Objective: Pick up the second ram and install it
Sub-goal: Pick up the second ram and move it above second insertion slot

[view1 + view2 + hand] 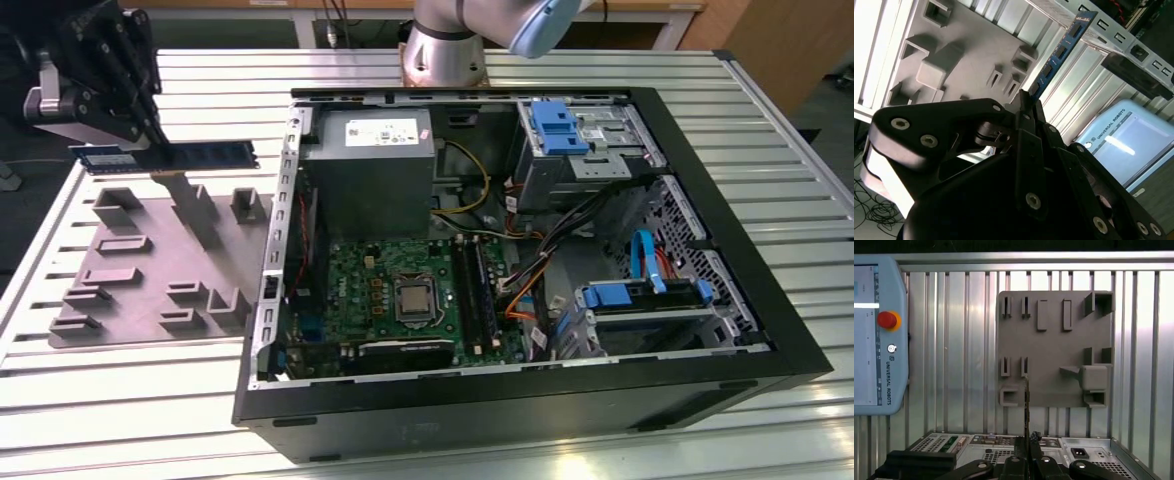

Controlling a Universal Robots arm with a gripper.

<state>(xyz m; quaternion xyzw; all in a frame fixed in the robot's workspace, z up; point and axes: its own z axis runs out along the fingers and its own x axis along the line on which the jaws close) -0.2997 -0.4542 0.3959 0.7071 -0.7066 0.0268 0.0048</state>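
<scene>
My end effector (1029, 102) is clenched on the second ram (1059, 52), with the fingers pinching the stick near its middle. The rest of the stick juts out past the fingers, its row of black chips showing in the second wrist view. In the first wrist view I see the stick edge-on (1026, 400), a thin line running out from my end effector (1026, 452). In the exterior view the second ram (214, 154) hangs roughly level in my end effector (134, 146), over the far edge of the grey tray (134, 270). It sits in none of the tray's slots. The tray (1054, 340) lies flat on the ribbed aluminium tabletop (107, 400) with its raised blocks up. To the exterior view's right of the tray stands the open computer case (534, 405), with the green motherboard (387, 270) lying inside. A teach pendant (879, 340) rests on the tabletop.
</scene>
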